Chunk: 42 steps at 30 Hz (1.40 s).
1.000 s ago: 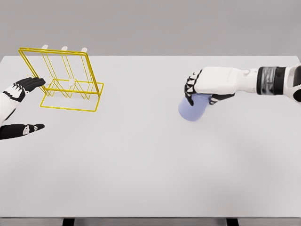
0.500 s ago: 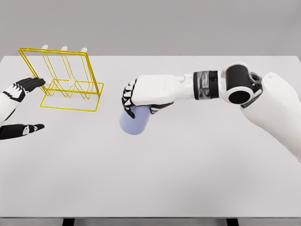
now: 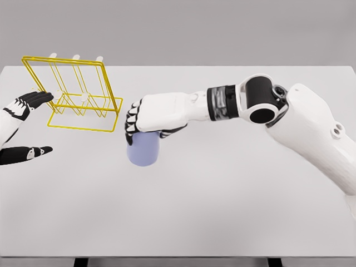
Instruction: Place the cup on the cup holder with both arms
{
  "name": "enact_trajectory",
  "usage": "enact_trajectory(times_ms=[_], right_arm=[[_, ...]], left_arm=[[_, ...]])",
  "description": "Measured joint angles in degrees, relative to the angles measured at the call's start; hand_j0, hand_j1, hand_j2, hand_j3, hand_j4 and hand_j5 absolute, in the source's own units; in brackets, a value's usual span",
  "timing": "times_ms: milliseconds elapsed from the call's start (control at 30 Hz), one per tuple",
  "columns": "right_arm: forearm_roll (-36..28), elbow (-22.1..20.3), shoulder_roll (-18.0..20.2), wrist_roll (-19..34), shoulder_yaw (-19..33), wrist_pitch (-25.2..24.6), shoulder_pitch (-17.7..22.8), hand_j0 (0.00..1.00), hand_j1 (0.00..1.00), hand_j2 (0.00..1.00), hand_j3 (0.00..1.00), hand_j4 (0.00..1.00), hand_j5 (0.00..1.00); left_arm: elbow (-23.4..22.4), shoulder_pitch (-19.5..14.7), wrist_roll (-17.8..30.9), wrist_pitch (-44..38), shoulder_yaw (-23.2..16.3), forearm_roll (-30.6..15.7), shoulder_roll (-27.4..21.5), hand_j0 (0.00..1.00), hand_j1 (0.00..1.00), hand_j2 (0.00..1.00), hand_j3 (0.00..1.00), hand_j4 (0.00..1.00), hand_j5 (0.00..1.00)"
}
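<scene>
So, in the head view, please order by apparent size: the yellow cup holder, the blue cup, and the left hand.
1. Yellow cup holder, clearly the largest.
2. Left hand and blue cup look similar; the hand is cut by the picture edge and the right hand covers the cup's top, so I do not rank them.

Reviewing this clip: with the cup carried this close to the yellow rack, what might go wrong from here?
1. The right hand grips the lavender cup only at its top, so the cup may tilt or slip.
2. The yellow wire cup holder looks light; a bump from the cup might push or tip it.
3. The left hand is open with fingertips at the rack's edge, not gripping it, so it may not brace the rack.
</scene>
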<state>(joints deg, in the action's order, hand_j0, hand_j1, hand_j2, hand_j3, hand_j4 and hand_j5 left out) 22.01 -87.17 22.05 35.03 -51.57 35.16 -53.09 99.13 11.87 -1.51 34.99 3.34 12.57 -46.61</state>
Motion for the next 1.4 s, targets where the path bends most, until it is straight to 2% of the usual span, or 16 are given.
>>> enact_trajectory(times_ms=[133, 333, 400, 500, 600, 700, 767, 833, 900, 1000, 1167, 1300, 1400], right_arm=[[0.06, -0.34, 0.09, -0.01, -0.03, 0.00, -0.62, 0.98, 0.98, 0.98, 0.98, 0.98, 0.98], [0.00, -0.85, 0.53, 0.00, 1.29, 0.01, -1.06, 0.98, 0.98, 0.98, 0.98, 0.98, 0.98], [-0.10, -0.92, 0.70, 0.00, 3.60, 0.03, -0.79, 0.98, 0.98, 0.98, 0.98, 0.98, 0.98], [-0.38, -0.93, 1.90, 0.00, 9.95, 0.01, -0.09, 0.99, 0.99, 0.99, 0.99, 0.99, 0.99], [-0.43, -1.04, 5.55, 0.00, 19.17, 0.08, 11.68, 1.00, 1.00, 1.00, 1.00, 1.00, 1.00], [-0.86, -2.67, 7.95, -0.02, 32.46, -0.09, 24.33, 1.00, 1.00, 1.00, 1.00, 1.00, 1.00], [-0.42, -5.31, 9.15, 0.03, 39.86, 0.15, 32.95, 1.00, 1.00, 1.00, 1.00, 1.00, 1.00], [-0.54, -8.13, 9.87, 0.03, 45.23, 0.12, 38.49, 1.00, 1.00, 1.00, 1.00, 1.00, 1.00], [-0.71, -9.93, 10.13, 0.01, 48.33, 0.06, 41.83, 1.00, 1.00, 1.00, 1.00, 1.00, 1.00], [-1.68, -11.66, 10.37, 0.01, 51.33, 0.06, 44.29, 1.00, 1.00, 1.00, 1.00, 1.00, 1.00], [-3.76, -12.97, 10.45, 0.00, 54.27, 0.01, 44.82, 1.00, 1.00, 1.00, 1.00, 1.00, 1.00], [-4.11, -13.16, 10.30, 0.00, 55.08, 0.01, 44.91, 1.00, 1.00, 1.00, 1.00, 1.00, 1.00], [-4.17, -13.21, 10.21, 0.00, 55.24, 0.01, 45.53, 1.00, 1.00, 1.00, 1.00, 1.00, 1.00]], left_arm=[[-0.04, 0.00, 0.01, 0.00, 0.00, 0.00, 0.00, 1.00, 1.00, 1.00, 1.00, 1.00, 1.00], [-0.05, 0.00, -0.02, 0.00, 0.00, 0.00, 0.00, 1.00, 1.00, 1.00, 1.00, 1.00, 1.00], [-0.05, 0.00, -0.01, 0.00, 0.00, 0.00, 0.00, 1.00, 1.00, 1.00, 1.00, 1.00, 1.00], [-0.03, -0.26, 0.06, 0.00, 0.09, 0.00, -0.01, 1.00, 1.00, 1.00, 1.00, 1.00, 1.00], [0.01, -0.71, 0.36, 0.00, 0.25, 0.04, -0.08, 1.00, 1.00, 1.00, 1.00, 1.00, 1.00], [0.11, -1.67, 1.47, 0.00, 0.74, 0.14, -0.44, 1.00, 1.00, 1.00, 1.00, 1.00, 1.00], [0.15, -4.39, 2.99, 0.01, 1.01, 0.87, -0.71, 1.00, 1.00, 1.00, 1.00, 1.00, 1.00], [0.17, -5.45, 3.84, 0.02, 1.09, 1.71, -1.94, 1.00, 1.00, 1.00, 1.00, 1.00, 1.00], [0.29, -6.67, 4.26, 0.02, 1.04, 2.07, -4.60, 1.00, 1.00, 1.00, 1.00, 1.00, 1.00], [0.98, -8.26, 4.59, 0.02, 0.57, 2.10, -9.18, 1.00, 1.00, 1.00, 1.00, 1.00, 1.00], [2.04, -10.81, 6.13, 0.02, -0.43, 0.97, -17.83, 1.00, 1.00, 1.00, 1.00, 1.00, 1.00], [2.18, -12.30, 10.27, 0.04, -1.10, 0.43, -19.83, 1.00, 1.00, 1.00, 1.00, 1.00, 1.00], [2.08, -13.71, 11.95, 0.05, -1.70, 0.79, -19.31, 1.00, 1.00, 1.00, 1.00, 1.00, 1.00]])
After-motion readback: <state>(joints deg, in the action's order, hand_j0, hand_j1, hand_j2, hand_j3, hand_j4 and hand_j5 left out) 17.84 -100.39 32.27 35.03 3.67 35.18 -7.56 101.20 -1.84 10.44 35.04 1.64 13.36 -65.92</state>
